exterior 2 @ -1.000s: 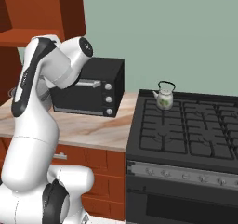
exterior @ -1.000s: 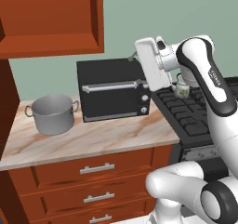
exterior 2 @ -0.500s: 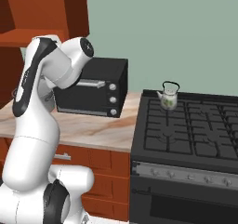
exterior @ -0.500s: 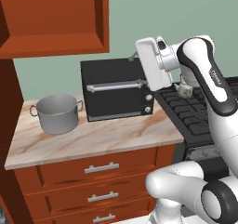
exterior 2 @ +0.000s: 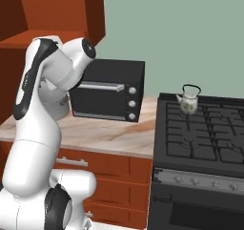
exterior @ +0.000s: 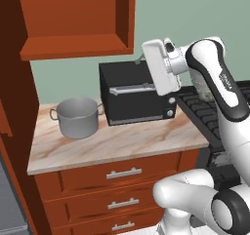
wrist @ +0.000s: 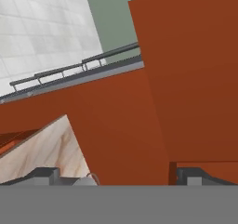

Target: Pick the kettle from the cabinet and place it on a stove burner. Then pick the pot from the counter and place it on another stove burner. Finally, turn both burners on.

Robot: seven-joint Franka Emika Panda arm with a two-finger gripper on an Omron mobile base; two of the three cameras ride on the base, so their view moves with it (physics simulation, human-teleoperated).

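The cream kettle (exterior 2: 189,100) stands on the back left burner of the black stove (exterior 2: 209,143). On the marbled counter (exterior: 112,146), left of a black toaster oven, sits the grey pot (exterior: 78,118). In the right base view my arm covers most of the pot. My hand (exterior: 161,66) hangs high over the toaster oven, well above and right of the pot. In the hand view the gripper (wrist: 118,177) is open with nothing between its fingertips (wrist: 44,174), and the pot's rim (wrist: 86,180) peeks in at the bottom. The wall cabinet (exterior: 73,19) is open with a bare shelf.
The black toaster oven (exterior: 139,97) sits between pot and stove, close under my hand. A grey strip of knobs (exterior 2: 200,181) runs along the stove's front. The side panel of a tall cabinet stands at the counter's left end. Wooden drawers (exterior: 122,173) lie below the counter.
The whole picture has slid right in both base views, so the base has driven left. The arm holds the same pose. Kettle and pot rest where they were.
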